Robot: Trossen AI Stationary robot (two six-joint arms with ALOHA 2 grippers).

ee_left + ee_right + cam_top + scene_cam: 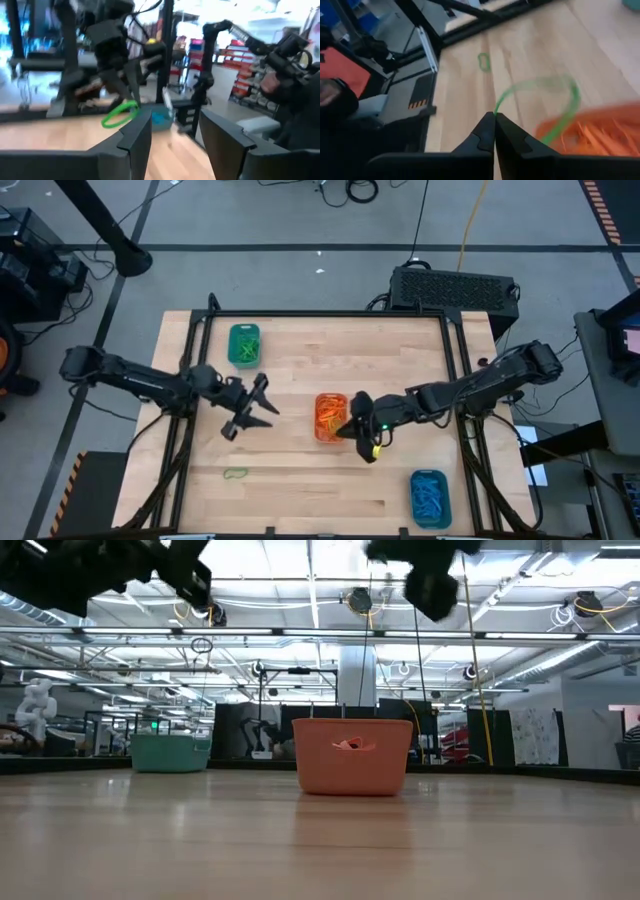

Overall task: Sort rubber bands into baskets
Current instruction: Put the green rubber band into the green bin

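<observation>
Two dark fingers of the right gripper (494, 120) pinch a thin green rubber band (555, 105) just above the orange plastic basket (330, 416); the left gripper (262, 402), fingers apart, hovers beside that basket.

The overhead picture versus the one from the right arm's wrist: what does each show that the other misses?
Only the overhead view shows all three baskets: the green-filled basket, the blue-filled basket and the whole table, plus the left claw open over bare wood.

Only the right wrist view shows the right claw shut on a green rubber band pinched at its tips.

Both show the orange basket beside that claw and a loose green band lying on the wood.
</observation>
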